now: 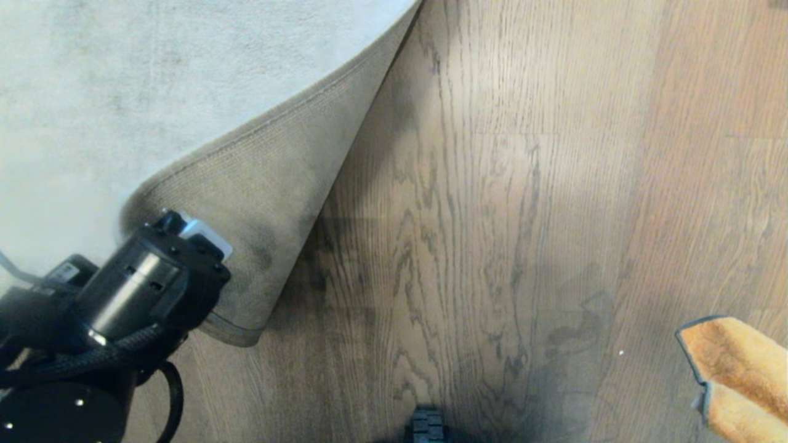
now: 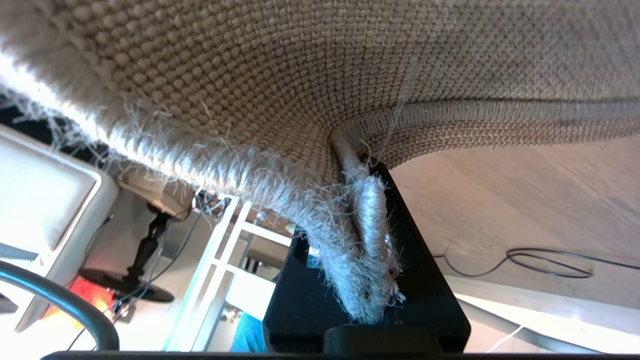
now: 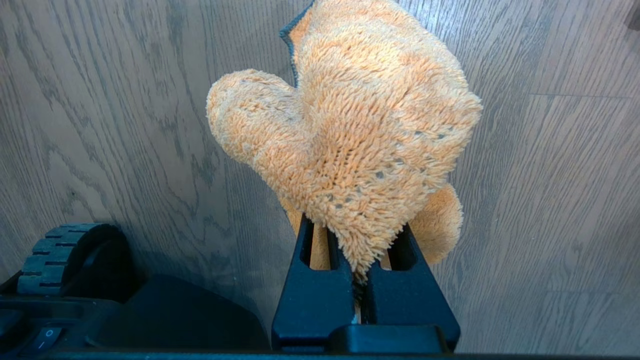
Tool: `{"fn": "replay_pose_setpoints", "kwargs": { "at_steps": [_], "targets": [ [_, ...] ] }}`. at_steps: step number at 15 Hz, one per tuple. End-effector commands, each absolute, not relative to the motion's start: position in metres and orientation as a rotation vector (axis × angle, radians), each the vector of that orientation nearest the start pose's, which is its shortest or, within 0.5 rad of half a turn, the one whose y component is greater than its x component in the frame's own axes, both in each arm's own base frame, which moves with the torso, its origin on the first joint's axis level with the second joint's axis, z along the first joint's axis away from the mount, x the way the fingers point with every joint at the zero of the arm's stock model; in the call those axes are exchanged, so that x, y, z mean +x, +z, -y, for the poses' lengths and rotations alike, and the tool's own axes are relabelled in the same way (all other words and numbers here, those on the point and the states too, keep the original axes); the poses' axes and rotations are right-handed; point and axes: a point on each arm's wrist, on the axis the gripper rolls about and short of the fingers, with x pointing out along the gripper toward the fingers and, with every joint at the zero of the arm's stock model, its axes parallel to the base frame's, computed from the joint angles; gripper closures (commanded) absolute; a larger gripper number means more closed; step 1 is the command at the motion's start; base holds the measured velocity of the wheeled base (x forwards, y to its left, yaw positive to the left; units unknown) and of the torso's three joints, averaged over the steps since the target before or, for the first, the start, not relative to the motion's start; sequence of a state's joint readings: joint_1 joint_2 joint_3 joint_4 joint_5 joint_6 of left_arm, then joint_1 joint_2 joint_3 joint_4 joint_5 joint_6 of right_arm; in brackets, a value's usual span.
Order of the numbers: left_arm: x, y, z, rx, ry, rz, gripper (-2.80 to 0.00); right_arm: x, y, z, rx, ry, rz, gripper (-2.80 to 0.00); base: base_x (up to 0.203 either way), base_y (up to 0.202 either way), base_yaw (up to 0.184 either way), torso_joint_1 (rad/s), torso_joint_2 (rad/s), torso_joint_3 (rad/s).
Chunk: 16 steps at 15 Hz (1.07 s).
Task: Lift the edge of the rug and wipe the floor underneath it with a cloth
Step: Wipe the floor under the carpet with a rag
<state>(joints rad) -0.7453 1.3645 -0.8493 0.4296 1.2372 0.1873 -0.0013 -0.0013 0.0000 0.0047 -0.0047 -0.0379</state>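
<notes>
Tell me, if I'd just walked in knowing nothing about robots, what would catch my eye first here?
Probably the rug edge folded back at the left of the head view, its coarse tan backing showing, pinched in the left gripper. Next, the fluffy orange cloth clamped in the right gripper at the lower right, hanging above the floor. Between them lies bare brown wood-grain floor with darker grey streaks.
</notes>
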Motion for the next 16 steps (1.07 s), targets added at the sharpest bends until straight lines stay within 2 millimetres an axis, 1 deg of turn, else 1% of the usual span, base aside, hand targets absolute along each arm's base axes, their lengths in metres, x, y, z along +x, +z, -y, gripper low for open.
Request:
{"fn": "replay_pose_setpoints", "kwargs": {
  "at_steps": [1,4,7,11,13,16],
  "targets": [
    [0.143,0.215,0.096,0.935,0.449,-0.553,0.0,-0.023,0.075,0.0,-0.038,-0.006,-0.005,0.0,0.0,0.0,0.0,0.0,0.0,0.0],
    [0.139,0.223,0.082,0.88,0.5,-0.545,0.0,-0.023,0.075,0.0,-0.038,-0.006,-0.005,0.0,0.0,0.0,0.0,0.0,0.0,0.0],
    [0.137,0.23,0.073,0.838,0.541,-0.542,0.0,-0.023,0.075,0.0,-0.038,-0.006,-0.005,0.0,0.0,0.0,0.0,0.0,0.0,0.0],
    [0.138,0.242,0.067,0.78,0.581,-0.518,0.0,-0.023,0.075,0.0,-0.038,-0.006,-0.005,0.0,0.0,0.0,0.0,0.0,0.0,0.0],
    [0.139,0.244,0.066,0.75,0.593,-0.5,0.0,-0.023,0.075,0.0,-0.038,-0.006,-0.005,0.0,0.0,0.0,0.0,0.0,0.0,0.0],
    [0.134,0.247,0.058,0.712,0.602,-0.495,0.0,-0.023,0.075,0.0,-0.038,-0.006,-0.005,0.0,0.0,0.0,0.0,0.0,0.0,0.0]
  ]
}}
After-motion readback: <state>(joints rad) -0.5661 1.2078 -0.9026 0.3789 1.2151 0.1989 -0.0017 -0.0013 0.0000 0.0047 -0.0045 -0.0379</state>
